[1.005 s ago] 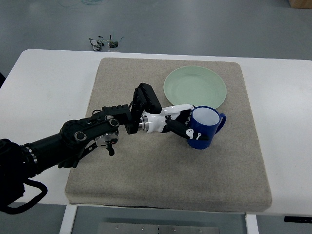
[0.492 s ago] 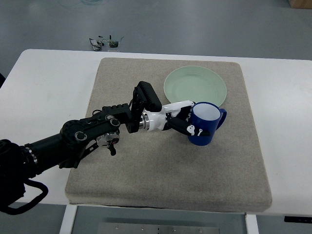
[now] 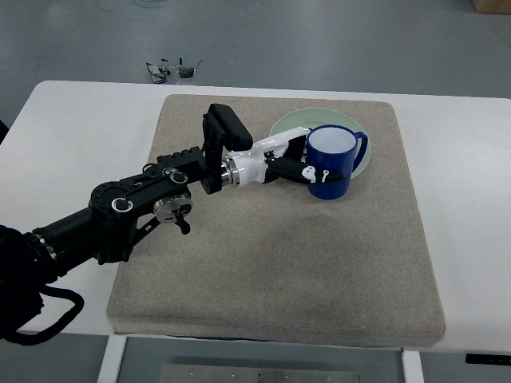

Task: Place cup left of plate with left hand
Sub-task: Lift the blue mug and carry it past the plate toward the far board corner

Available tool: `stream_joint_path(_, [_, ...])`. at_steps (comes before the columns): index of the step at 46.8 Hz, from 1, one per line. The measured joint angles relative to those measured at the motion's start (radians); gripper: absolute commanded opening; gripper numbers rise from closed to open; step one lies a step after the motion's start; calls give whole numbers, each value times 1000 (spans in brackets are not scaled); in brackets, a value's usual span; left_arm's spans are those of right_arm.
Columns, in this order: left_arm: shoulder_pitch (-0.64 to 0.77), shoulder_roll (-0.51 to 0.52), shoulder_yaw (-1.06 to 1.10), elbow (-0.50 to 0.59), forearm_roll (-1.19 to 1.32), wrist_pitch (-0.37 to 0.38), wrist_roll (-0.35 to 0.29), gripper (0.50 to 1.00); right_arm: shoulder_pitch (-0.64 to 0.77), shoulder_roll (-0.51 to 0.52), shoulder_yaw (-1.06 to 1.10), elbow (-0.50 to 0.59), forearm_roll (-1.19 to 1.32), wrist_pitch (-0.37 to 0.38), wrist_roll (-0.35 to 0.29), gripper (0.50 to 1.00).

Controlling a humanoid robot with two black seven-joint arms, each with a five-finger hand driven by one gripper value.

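A blue cup (image 3: 334, 162) with a white inside and its handle pointing right is held in my left hand (image 3: 299, 163). The fingers wrap its left side. The cup is lifted and hangs over the front edge of the pale green plate (image 3: 289, 128), hiding much of it. The plate lies on the grey mat (image 3: 271, 263) at its far middle. My left arm (image 3: 136, 207) comes in from the lower left. The right arm is not in view.
The mat covers most of a white table (image 3: 80, 136). A small cluster of dark and green objects (image 3: 172, 72) sits just beyond the table's far edge. Bare mat lies left of the plate and across the front.
My left hand has lifted the cup and carried it away from me and slightly left, from the mat in front of the plate to over the plate's front edge.
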Motion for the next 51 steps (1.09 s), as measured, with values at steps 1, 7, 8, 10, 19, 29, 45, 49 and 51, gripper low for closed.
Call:
stream_joint_path(1, [-2,2,-7,0,0,1,0,500,0,0,0,0,0,0,0,934])
stream_joint_path(7, [-19,42,-40,6,2,11,0,500,0,0,0,0,0,0,0,934])
stream_joint_path(8, [-22,53,-41,7,2,17,0,500,0,0,0,0,0,0,0,934])
stream_joint_path(10, [-25,70,-44,8,2,26,0,500,0,0,0,0,0,0,0,934])
stream_joint_path(19, [-27,163,-84,14,1,43,-16,500,0,0,0,1,0,0,0,934])
stream_joint_path(29, [-8,258,-86,16,1,66,-87,500,0,0,0,0,0,0,0,934])
stream_joint_path(45, [45,303,-85,135,-10,76,-107,500,0,0,0,0,0,0,0,934])
stream_joint_path(49, [46,303,-85,155,-11,78,-108,500,0,0,0,0,0,0,0,934])
stream_joint_path(51, [48,303,-85,159,-11,79,-113,500,0,0,0,0,0,0,0,934])
